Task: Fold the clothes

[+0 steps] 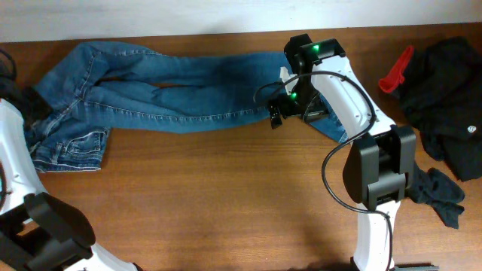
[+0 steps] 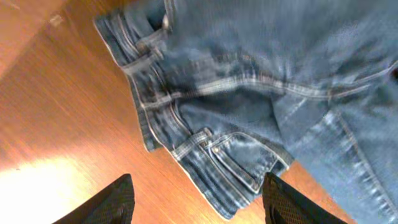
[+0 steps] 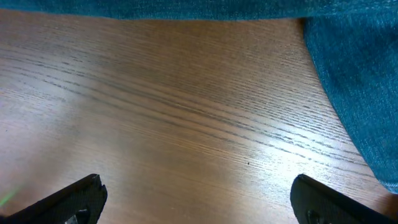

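The blue denim jeans (image 1: 173, 83) lie stretched across the back of the table, waist and pockets at the left (image 1: 71, 143), leg ends at the right. My left gripper (image 1: 36, 104) is at the waist end. In the left wrist view it is open (image 2: 199, 202), high above the waistband and a pocket (image 2: 236, 155), holding nothing. My right gripper (image 1: 295, 113) is at the leg ends. In the right wrist view it is open (image 3: 199, 199) over bare wood, with denim (image 3: 360, 81) along the top and right edges.
A red object (image 1: 397, 69) and a black garment (image 1: 448, 83) lie at the back right. A dark cloth (image 1: 440, 196) lies beside the right arm's base. The wooden table (image 1: 226, 196) extends in front of the jeans.
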